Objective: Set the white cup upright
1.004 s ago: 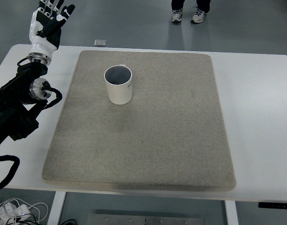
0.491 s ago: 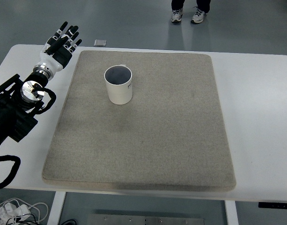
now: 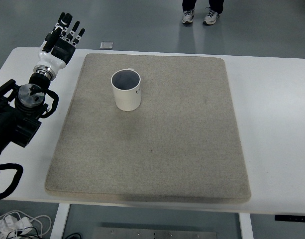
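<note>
white cup (image 3: 127, 90) already stands upright on the grey mat (image 3: 157, 149), mouth up, long axis vertical, in the mat's far-left part. we see the left hand (image 3: 60, 41) off the mat's far-left corner, fingers spread, holding nothing, well apart from the cup, which lies to its right and nearer us. right hand not visible. we judge the task done.

A white desk (image 3: 276, 124) carried a large grey mat (image 3: 157, 149) that covered most of its middle, running from near the far edge almost to the near edge. Bare strips of desk showed along the left and right edges, the right one wider.
</note>
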Controlling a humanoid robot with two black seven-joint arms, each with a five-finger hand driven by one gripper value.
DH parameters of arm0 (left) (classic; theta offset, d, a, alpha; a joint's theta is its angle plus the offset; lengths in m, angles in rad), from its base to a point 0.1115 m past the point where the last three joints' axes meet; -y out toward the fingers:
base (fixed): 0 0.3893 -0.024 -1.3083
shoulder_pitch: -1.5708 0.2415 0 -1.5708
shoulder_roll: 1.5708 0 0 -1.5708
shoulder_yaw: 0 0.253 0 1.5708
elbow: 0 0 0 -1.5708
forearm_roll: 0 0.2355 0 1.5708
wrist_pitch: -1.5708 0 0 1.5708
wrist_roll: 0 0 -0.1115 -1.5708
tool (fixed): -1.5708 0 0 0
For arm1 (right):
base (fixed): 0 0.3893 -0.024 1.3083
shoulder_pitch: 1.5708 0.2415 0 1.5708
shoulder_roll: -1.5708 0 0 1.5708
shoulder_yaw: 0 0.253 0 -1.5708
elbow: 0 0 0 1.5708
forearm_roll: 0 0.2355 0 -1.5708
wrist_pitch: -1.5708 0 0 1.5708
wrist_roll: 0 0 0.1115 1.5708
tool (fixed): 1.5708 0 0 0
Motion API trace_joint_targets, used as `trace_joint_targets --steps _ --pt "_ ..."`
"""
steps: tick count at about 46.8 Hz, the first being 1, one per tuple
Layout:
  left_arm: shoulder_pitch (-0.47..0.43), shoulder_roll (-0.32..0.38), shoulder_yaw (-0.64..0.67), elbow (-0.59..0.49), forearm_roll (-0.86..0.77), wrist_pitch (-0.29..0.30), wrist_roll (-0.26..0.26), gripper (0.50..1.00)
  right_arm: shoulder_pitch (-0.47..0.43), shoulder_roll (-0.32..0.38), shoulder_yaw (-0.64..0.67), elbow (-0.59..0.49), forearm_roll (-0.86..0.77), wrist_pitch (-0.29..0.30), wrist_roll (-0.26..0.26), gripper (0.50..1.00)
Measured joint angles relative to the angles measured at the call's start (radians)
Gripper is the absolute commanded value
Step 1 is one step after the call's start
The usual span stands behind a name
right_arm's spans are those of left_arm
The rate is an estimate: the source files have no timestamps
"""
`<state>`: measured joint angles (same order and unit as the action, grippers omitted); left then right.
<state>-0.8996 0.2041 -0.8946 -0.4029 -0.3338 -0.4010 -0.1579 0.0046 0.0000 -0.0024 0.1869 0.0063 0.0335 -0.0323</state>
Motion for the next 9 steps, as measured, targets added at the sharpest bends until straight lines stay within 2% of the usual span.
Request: trace_joint_targets --steps 9 --pt "-0.012 -0.011 -0.008 0.001 0.000 0.010 0.000 0.992 0.000 0.000 -0.001 0.000 -0.002 -0.001 0.000 0.952"
